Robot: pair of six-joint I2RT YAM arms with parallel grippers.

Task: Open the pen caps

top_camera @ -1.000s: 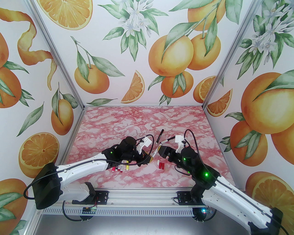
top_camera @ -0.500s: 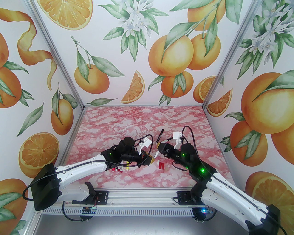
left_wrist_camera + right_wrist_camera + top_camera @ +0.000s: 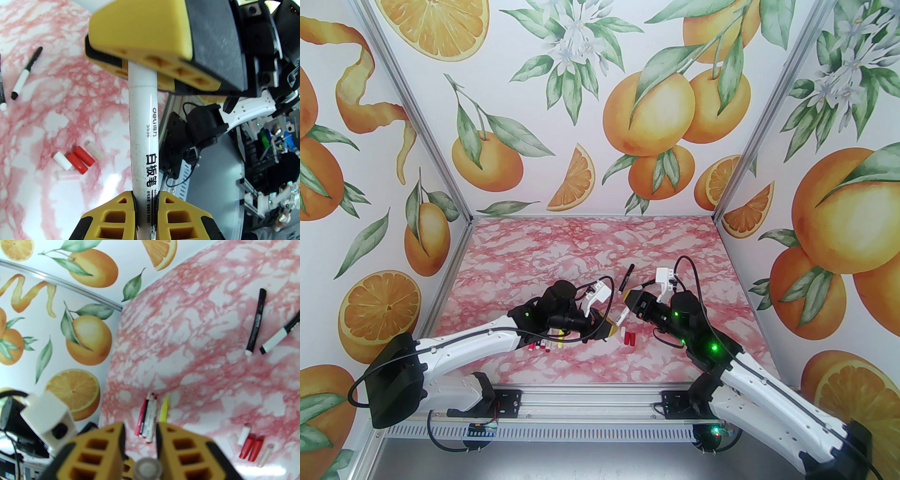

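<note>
My left gripper is shut on the barrel of a white pen with black print, holding it above the table. The pen's white cap points away from it into my right gripper. The right gripper's yellow fingers sit on either side of that cap and press on it. In the right wrist view the cap's round end lies between the pads, close behind the right gripper. My left gripper squeezes the barrel tightly.
Loose red and white caps lie on the pink marble table under the held pen. A row of pens lies under the left arm. A black marker and a white-barrelled pen lie farther back.
My right gripper moved left toward the held pen's cap end and its fingers closed around it. The left gripper stayed shut on the barrel, almost still.
</note>
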